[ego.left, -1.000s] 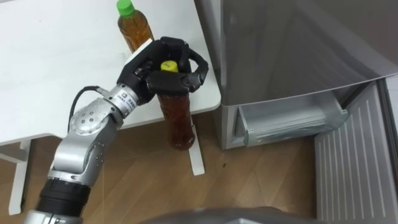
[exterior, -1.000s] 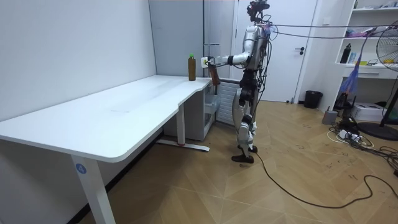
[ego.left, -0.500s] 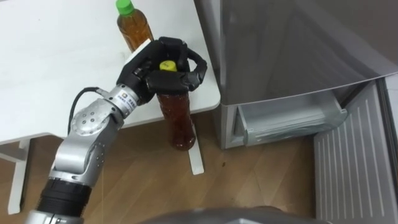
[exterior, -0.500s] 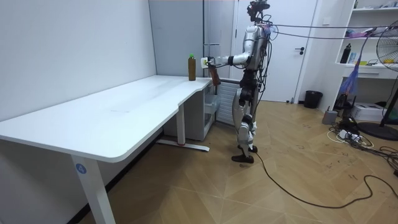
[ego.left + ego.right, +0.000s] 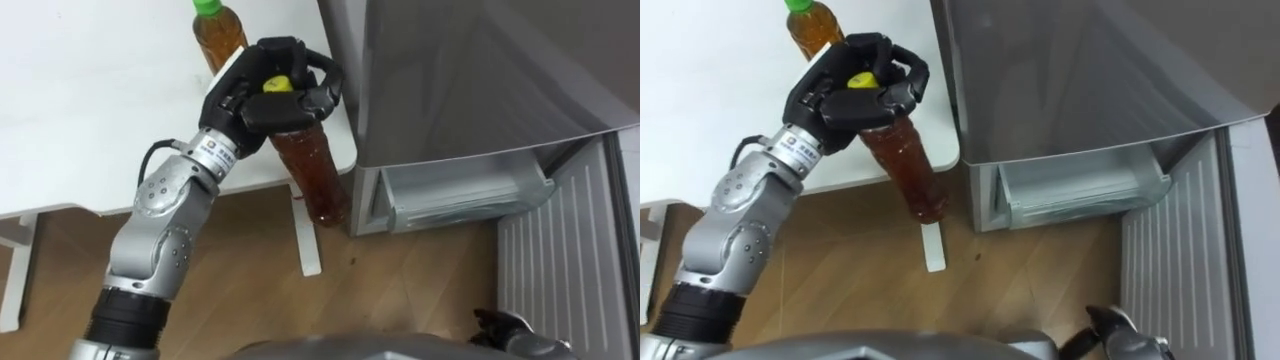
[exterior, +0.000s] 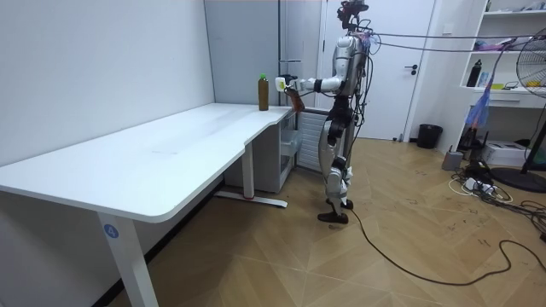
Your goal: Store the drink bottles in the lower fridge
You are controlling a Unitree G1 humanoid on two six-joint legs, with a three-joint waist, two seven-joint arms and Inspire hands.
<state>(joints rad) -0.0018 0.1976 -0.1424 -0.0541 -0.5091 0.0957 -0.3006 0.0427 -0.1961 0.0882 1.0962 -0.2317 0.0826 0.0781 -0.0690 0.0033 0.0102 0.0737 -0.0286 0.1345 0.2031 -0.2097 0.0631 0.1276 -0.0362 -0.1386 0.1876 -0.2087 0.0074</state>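
Green-capped bottle (image 5: pixel 218 35) of brown drink upright at the far right end of the white table (image 5: pixel 80 100), just beyond the left hand (image 5: pixel 262 95). Forearm reaching up from the near left, hand clenched from the side round the neck of a yellow-capped bottle (image 5: pixel 318 175), held out past the table's near edge over the wooden floor (image 5: pixel 230 290), tilted with its base down to the right, close before the lower left corner of the grey fridge (image 5: pixel 450 70). Further right, lower compartment (image 5: pixel 460 195) open, ribbed grey panel (image 5: pixel 565 260) beside it, right hand (image 5: pixel 510 328) low at the near edge, open or closed impossible to tell.
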